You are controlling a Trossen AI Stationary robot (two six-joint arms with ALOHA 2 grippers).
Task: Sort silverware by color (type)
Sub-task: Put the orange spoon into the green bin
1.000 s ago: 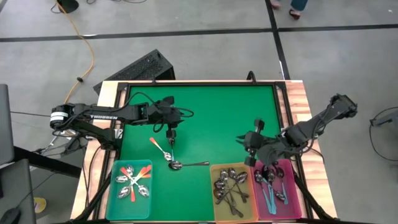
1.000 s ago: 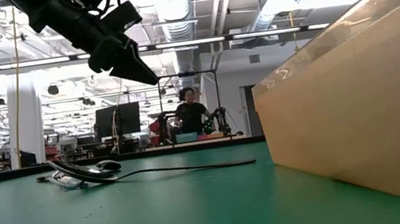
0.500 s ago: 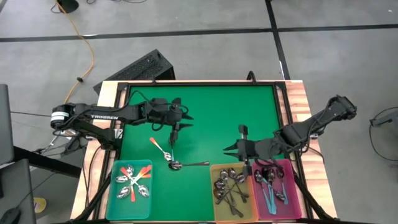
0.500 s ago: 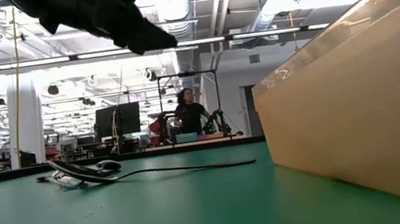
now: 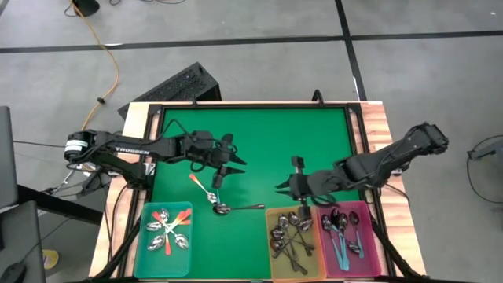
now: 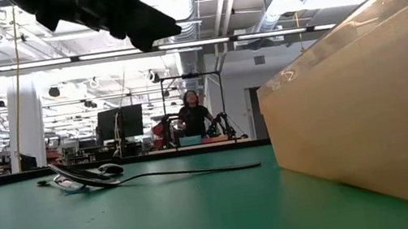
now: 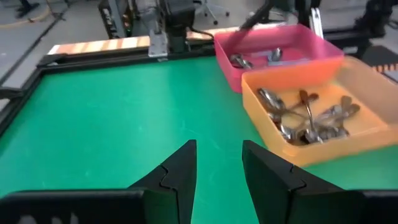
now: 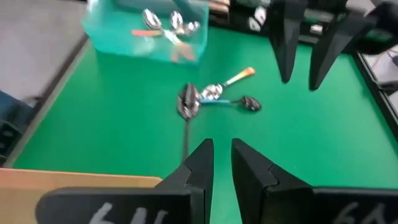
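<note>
Three spoons lie together on the green mat: an orange-handled one [image 5: 200, 185] [image 8: 231, 81], a dark one [image 5: 240, 207] [image 8: 187, 106] and a blue-handled one [image 8: 231, 102]. In the low view they show as a low heap [image 6: 91, 178]. My left gripper [image 5: 229, 167] [image 7: 219, 149] hangs open above and just beyond them, pointing toward the table's right. My right gripper [image 5: 284, 185] [image 8: 222, 146] is right of the spoons, above the mat, facing them. Its fingers stand narrowly apart with nothing between them.
Along the near edge stand a teal bin [image 5: 140, 236] with orange-handled spoons, a yellow bin [image 5: 269, 236] with dark spoons and a pink bin [image 5: 374, 236] with blue-handled spoons. The yellow bin's wall [image 6: 367, 105] fills the low view's right. A black frame [image 5: 251, 104] borders the mat.
My left gripper has tipped up from pointing down at the spoons to nearly level, shifting slightly right. My right gripper has moved from the pink bin toward the table's left, turning toward the spoons. The spoons have stayed put.
</note>
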